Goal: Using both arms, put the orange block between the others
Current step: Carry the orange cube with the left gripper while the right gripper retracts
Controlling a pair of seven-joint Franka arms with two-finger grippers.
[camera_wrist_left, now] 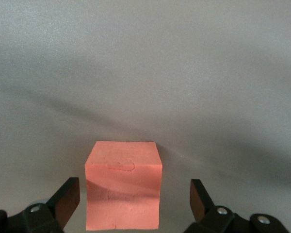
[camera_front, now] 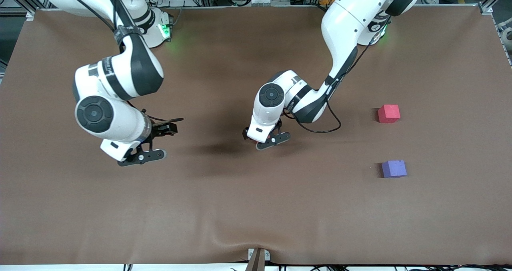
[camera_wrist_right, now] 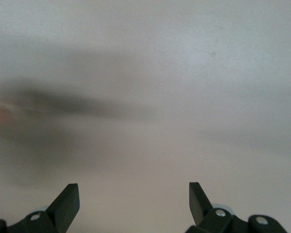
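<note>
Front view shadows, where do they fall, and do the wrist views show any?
Front view: a dark soft shadow on the brown table beside the left tool. Left wrist view: the orange block has a shaded lower face between open fingers. Right wrist view: a blurry dark streak crosses the cloth above the right tool.

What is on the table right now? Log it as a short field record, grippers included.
orange block: on the table mid-table, between the open fingers of the left gripper, not gripped
red block: toward the left arm's end of the table
purple block: same end, nearer the front camera than the red block, a gap between them
right gripper: open, holding nothing, over bare table toward the right arm's end
</note>
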